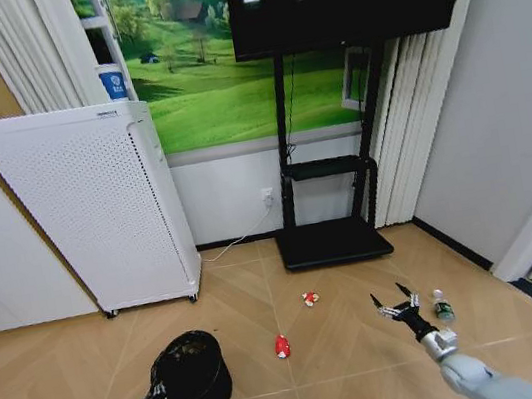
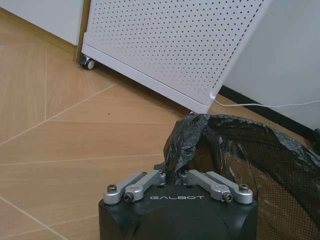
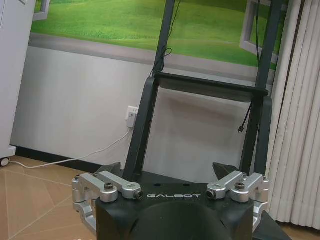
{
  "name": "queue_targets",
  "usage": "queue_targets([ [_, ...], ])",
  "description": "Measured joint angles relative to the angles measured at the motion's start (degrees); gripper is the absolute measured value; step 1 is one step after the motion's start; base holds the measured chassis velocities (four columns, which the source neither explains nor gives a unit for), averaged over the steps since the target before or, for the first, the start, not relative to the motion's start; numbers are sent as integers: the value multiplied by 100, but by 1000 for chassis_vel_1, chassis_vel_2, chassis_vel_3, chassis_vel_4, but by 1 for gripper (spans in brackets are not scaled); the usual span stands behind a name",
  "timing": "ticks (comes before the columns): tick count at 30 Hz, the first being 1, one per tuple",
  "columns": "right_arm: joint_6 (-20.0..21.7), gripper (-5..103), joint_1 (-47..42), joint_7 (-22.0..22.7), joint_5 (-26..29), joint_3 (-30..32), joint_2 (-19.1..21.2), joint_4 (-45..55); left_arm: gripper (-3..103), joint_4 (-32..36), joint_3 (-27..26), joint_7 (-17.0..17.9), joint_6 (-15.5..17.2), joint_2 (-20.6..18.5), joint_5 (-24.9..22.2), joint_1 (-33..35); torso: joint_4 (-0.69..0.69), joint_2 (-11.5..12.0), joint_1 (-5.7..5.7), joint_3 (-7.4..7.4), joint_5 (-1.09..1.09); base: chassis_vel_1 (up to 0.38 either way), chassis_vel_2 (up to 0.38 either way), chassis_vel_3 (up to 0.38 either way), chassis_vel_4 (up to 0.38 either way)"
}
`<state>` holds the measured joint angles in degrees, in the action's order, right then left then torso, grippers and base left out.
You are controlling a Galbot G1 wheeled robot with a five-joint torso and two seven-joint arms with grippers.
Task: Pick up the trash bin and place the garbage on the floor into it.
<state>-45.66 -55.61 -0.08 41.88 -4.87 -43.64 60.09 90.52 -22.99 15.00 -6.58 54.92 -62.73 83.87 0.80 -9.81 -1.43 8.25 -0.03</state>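
On the floor's near-left side our left gripper [image 2: 176, 176] is pinched onto the rim of the trash bin [image 1: 193, 374], a small round black bin with a crinkled bag liner. Two red-and-white scraps [image 1: 282, 346] lie mid-floor, between the arms. Our right gripper [image 1: 394, 302] hangs spread wide and empty, the clear bottle [image 1: 442, 306] just right of it, so that arm is nearer.

The bin [image 1: 193, 374] is gripped at its rim by the left gripper [image 1: 157, 388]. Two scraps [image 1: 282, 347] [image 1: 310, 299] are found left of the right gripper [image 1: 392, 303], the bottle [image 1: 442, 306] just right.
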Motion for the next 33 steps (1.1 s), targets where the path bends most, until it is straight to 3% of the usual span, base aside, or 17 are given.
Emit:
queue_targets([
  [12, 1, 100, 71, 98, 91, 19, 18, 168, 7, 15, -39, -71, -122, 11, 30, 1, 0, 0, 0, 0, 0, 0, 0, 0, 0],
  [23, 84, 100, 533, 238, 146, -302, 79, 275, 7, 780, -634, 68, -115, -690, -289, 403, 0, 0, 0, 0, 3, 0, 0, 0, 0],
  [33, 378, 100, 1131, 374, 24, -876, 140, 29, 7, 1341, -1160, 136, -136, -777, -267, 1093, 0, 0, 0, 0, 2, 0, 0, 0, 0],
])
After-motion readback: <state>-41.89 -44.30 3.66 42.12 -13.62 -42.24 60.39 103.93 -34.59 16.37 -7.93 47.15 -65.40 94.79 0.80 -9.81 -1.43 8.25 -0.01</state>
